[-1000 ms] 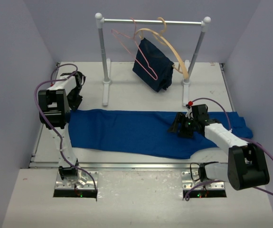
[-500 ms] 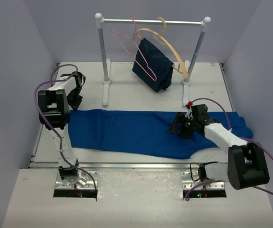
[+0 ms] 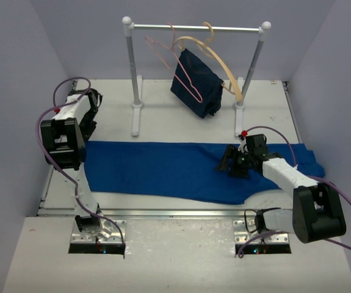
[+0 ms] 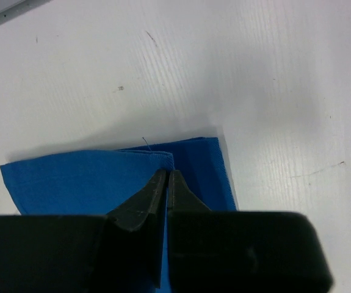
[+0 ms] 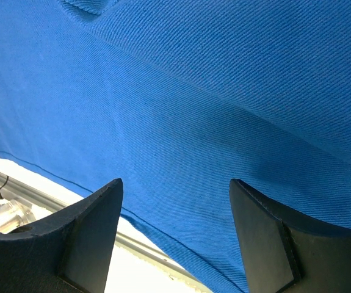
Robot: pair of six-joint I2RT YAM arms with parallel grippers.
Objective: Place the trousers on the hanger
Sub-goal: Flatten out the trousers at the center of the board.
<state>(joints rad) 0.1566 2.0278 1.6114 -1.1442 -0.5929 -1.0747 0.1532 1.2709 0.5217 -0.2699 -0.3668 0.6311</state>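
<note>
top external: trousers (image 3: 175,171) lie flat, long axis left to right at frame centre. hanger (image 3: 190,93) hangs on the rail (image 3: 193,27) at upper centre, well apart.
left wrist: left gripper (image 4: 168,174) is clenched on the trousers' end edge, apparently the hem.
right wrist: right gripper (image 5: 175,183) is released, just above the cloth.

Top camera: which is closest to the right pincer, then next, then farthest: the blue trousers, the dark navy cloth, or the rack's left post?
From the right pincer:
1. Blue trousers, lying right under it.
2. Dark navy cloth, hanging on the rack behind it.
3. Rack's left post, far back on the left side.
</note>
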